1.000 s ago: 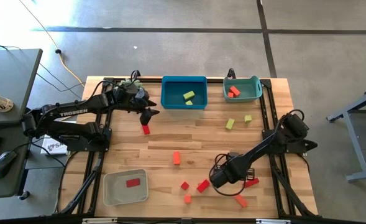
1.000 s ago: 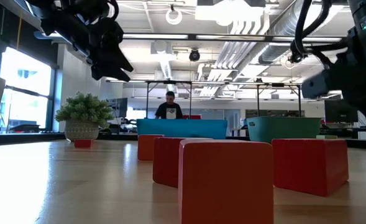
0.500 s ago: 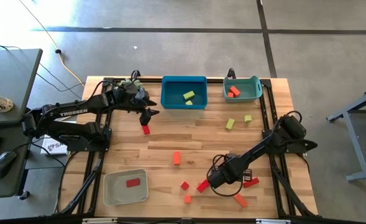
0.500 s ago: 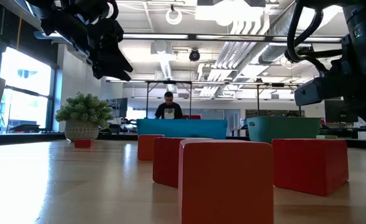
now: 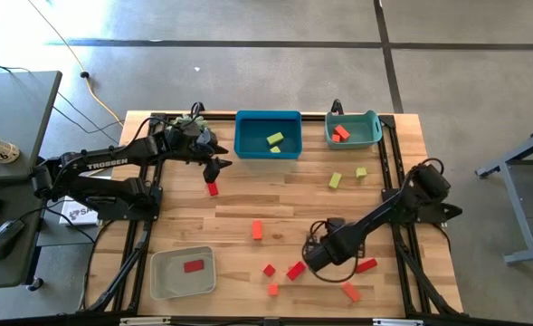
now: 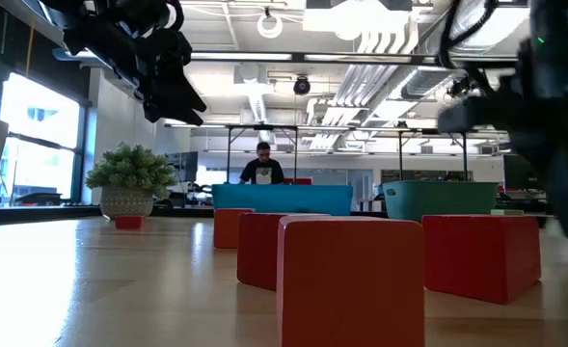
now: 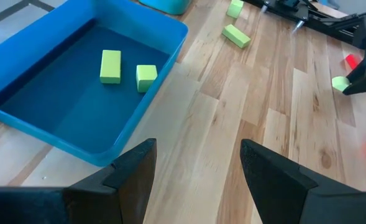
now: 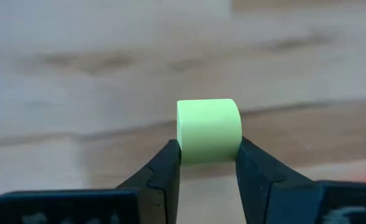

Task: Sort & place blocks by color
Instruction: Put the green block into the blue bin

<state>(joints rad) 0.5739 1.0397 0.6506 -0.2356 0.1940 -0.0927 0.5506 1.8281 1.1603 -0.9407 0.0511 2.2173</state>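
Observation:
My right gripper (image 5: 313, 260) is low over the table's near right part, shut on a yellow-green block (image 8: 208, 130), among loose red and orange blocks (image 5: 295, 271). That same block (image 7: 340, 83) shows far off in the left wrist view. My left gripper (image 5: 219, 166) hangs open above the table at the far left, beside the blue tray (image 5: 246, 145), with a red block (image 5: 213, 188) on the wood just near of it. Two yellow-green blocks (image 5: 275, 140) lie in the blue tray. Two more (image 5: 336, 180) lie on the wood near the teal tray (image 5: 375, 131). My right gripper pinches the yellow-green block by two opposite sides (image 8: 184, 144) between its two fingertips (image 8: 168, 163). Only the block's lower part sits between them, and the rest stands out beyond the tips. The arm slants down at it from the table's right.
The teal tray holds red and orange blocks (image 5: 340, 134). A grey tray (image 5: 162, 282) at the near left holds one red block (image 5: 193, 265). An orange block (image 5: 257, 230) lies mid-table. A potted plant (image 6: 129, 178) stands at the far left corner. A person (image 6: 262, 164) is beyond the table.
My right gripper has shifted a little toward the table's left edge among the near blocks; in the low view its arm dips, then rises and blurs. My left gripper has kept still.

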